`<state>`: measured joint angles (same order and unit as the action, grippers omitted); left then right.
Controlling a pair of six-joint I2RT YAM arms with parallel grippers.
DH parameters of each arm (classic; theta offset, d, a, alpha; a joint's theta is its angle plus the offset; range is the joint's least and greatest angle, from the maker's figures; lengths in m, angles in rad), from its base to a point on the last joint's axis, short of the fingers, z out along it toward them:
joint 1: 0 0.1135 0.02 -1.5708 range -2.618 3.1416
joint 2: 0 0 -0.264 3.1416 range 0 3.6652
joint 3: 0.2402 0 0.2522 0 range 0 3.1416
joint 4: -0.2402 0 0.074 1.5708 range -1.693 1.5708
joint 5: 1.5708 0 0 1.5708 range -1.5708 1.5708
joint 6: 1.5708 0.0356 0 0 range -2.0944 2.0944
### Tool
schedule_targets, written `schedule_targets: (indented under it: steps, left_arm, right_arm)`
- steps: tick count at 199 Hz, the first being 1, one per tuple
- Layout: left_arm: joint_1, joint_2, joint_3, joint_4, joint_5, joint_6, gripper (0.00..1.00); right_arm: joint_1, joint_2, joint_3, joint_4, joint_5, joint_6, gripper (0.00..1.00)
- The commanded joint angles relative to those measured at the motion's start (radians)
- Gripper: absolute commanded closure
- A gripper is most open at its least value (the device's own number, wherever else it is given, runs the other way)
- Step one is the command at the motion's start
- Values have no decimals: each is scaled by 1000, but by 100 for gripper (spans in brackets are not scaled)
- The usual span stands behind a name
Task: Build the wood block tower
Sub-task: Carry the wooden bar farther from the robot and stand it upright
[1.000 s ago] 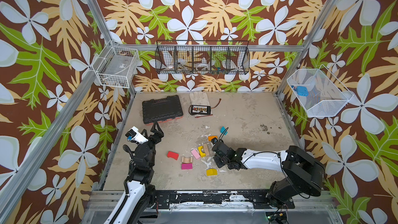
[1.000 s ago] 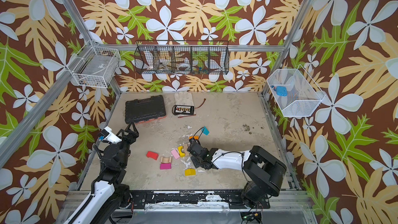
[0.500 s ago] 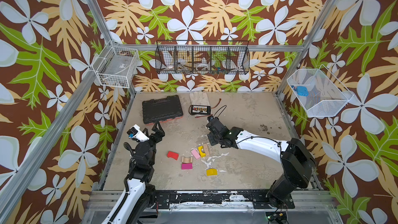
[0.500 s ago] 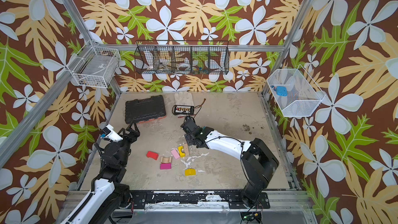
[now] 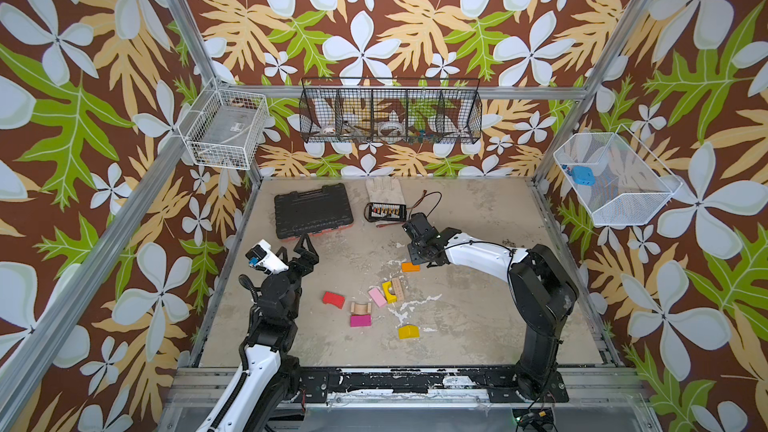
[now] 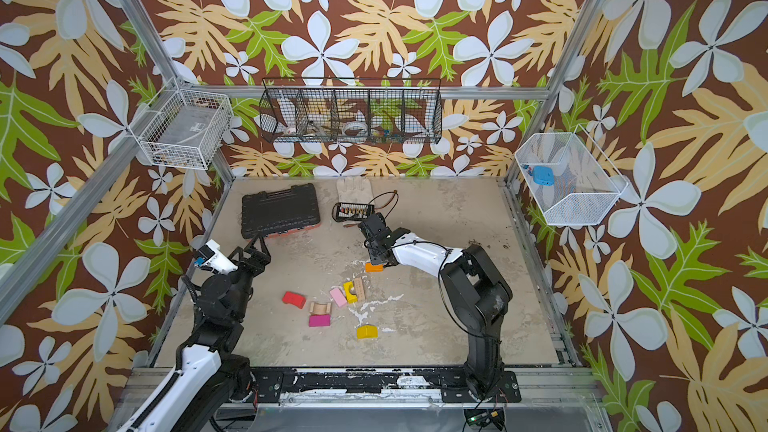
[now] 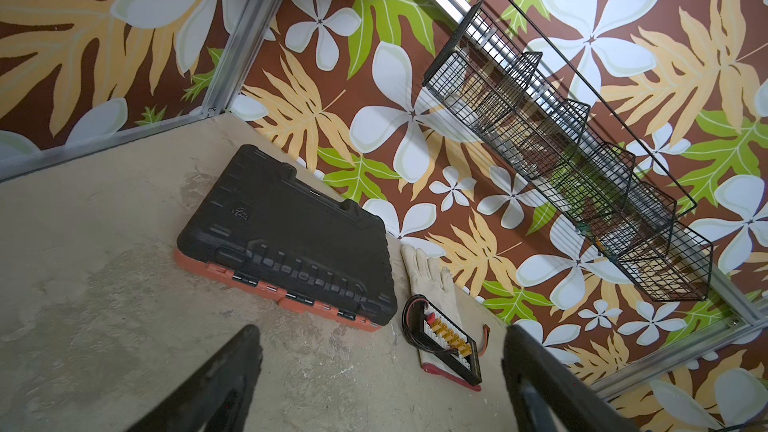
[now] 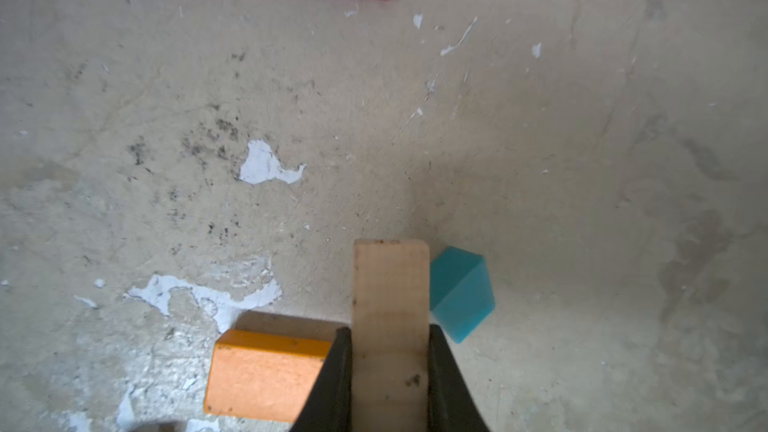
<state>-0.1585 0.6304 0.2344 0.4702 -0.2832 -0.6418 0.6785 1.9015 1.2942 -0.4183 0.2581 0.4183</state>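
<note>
A plain wooden rectangular block (image 8: 390, 280) is pinched in the narrowly parted right gripper (image 8: 390, 330) just beside an orange rectangular block (image 8: 266, 376), with a teal block (image 8: 461, 292) near the orange one beyond it, while the left gripper (image 5: 293, 245), well apart from the orange block, gapes wide, empty.

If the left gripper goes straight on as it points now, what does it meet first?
Most likely the black tool case, just ahead of the left gripper; depth is hard to judge.
</note>
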Motion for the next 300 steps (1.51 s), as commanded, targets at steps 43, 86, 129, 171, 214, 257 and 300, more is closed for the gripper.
schedule_targets:
  steps: [43,86,129,171,214,257,300]
  left_arm:
    - [1,32,0,37,5,-9,8]
    - [1,34,1,37,6,-11,8]
    - [2,32,2,36,7,-12,8]
    - [1,27,2,36,7,-12,8]
    - [1,28,0,37,6,-9,8]
    - [1,34,2,40,7,-9,8]
    - [2,33,2,41,10,-11,8]
  right_arm:
    - [-20,31,-20,38,-5,2,94]
    - [-77,63,-28,42,-10,11,94]
    - [-144,54,-53,41,-4,35,94]
    - [-144,13,-93,65,-41,47,94]
    - [-94,30,-93,72,-70,54,93]
    - [-93,59,-86,69,-82,65,83]
    - [-91,30,-96,73,-57,65,59]
